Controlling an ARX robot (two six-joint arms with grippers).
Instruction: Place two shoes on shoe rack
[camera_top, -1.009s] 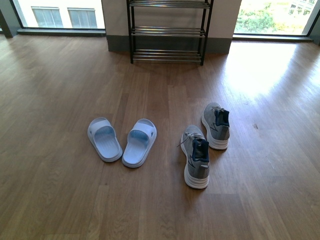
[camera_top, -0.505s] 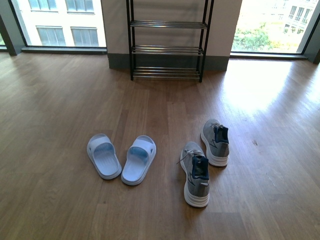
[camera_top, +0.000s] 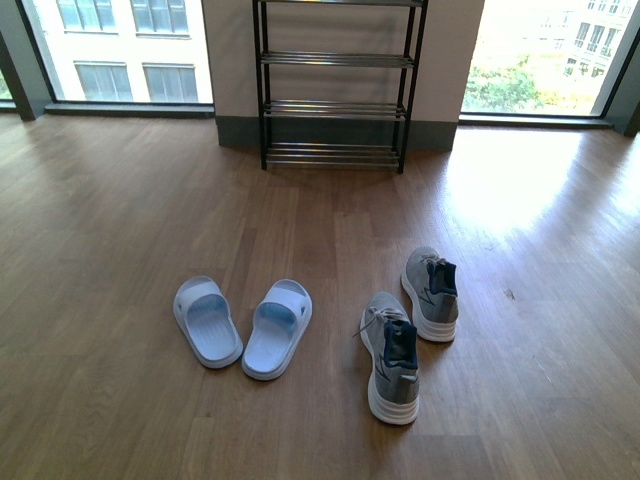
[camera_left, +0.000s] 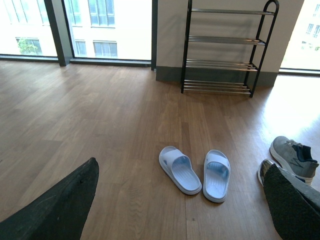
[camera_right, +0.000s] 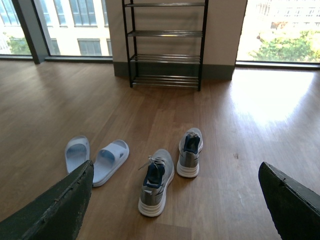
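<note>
**Nothing on the rack yet, all four shoes on the floor**

Task looks unstarted. The shoe rack (camera_top: 334, 108) stands against the wall (camera_top: 445, 40), and every shelf bar in view is bare. The pale blue sandals (camera_top: 277, 327) lie side by side on the floor (camera_top: 120, 230), toes toward the rack and well apart from it. The grey sneakers (camera_top: 392, 356) sit just to their right, staggered, also toes toward the rack (one lace trails loose).

Left claw (camera_left: 180, 170): fingers spread wide, gripping nothing, with the sandals showing between them. Right claw (camera_right: 176, 166): also spread wide and empty, with the sneakers in its view.

Left to do, by my read: everything. Grab two shoes, carry them across and set them on a shelf.

The floor is brown wood plank, glossy, with strong glare on the right. Tall windows (camera_top: 110, 50) flank the wall, with buildings and trees outside.
</note>
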